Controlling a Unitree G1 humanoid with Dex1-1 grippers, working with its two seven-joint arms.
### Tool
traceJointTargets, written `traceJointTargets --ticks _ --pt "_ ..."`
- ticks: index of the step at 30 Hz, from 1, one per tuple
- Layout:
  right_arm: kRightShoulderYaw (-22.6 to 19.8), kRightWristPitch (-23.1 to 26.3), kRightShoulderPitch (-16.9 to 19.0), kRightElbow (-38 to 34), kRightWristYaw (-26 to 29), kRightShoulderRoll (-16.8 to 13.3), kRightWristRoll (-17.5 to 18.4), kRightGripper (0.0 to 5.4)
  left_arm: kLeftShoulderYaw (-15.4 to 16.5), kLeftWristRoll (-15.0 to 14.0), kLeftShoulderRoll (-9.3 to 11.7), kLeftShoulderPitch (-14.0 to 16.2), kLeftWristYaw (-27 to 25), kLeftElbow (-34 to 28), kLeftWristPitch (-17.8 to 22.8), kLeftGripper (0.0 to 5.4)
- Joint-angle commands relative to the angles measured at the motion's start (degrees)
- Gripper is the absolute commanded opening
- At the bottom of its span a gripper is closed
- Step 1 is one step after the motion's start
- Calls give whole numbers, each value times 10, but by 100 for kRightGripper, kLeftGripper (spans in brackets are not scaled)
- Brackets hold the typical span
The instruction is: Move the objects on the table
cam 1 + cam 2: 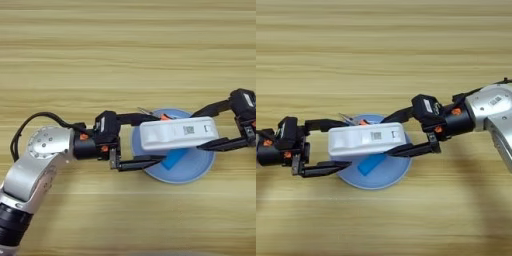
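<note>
**Two claws meet over the blue plate**

While both arms reach inward across the worktop (125, 45), the left eye view shows the white device (178, 132) held lengthways over the light-blue plate (197, 172), its small label facing up. The left claw (150, 141) comes in from the plate's left side, its two black fingers spread wide: one runs along the far edge of the device, the other along the plate's near-left rim, so the device's left end sits between them. Whether either finger presses on the device I cannot tell. The right claw (205, 127) enters from the plate's right side, fingers likewise spread, bracketing the device's right end. Behind the device, on the far part of the plate, the pliers (155, 114) peek out: a thin metal tip and a bit of orange handle. A blue block (174, 160) lies on the plate just on the near side of the device.

In the right eye view the same arrangement sits further left. The device is held above the plate, with the left claw (338, 145) on the plate's left and the right claw (398, 132) on its right, both wide and straddling the device's ends. The pliers (352, 119) show beyond the device's far edge, and the blue block (372, 164) lies under its near edge. The right arm's silver forearm is at the picture's right edge.
</note>
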Motion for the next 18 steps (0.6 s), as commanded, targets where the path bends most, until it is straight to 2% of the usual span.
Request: traceJointTargets --ticks 1,8,18 --pt "-2 0 -13 0 -9 1 0 291 -9 6 -5 -2 -7 -1 -6 349" --pt "-2 3 -17 -1 -8 2 3 291 -10 7 -6 -4 -5 1 -6 286" --pt "-8 13 -29 -4 -8 2 13 291 -10 7 -8 -5 -5 2 -8 285"
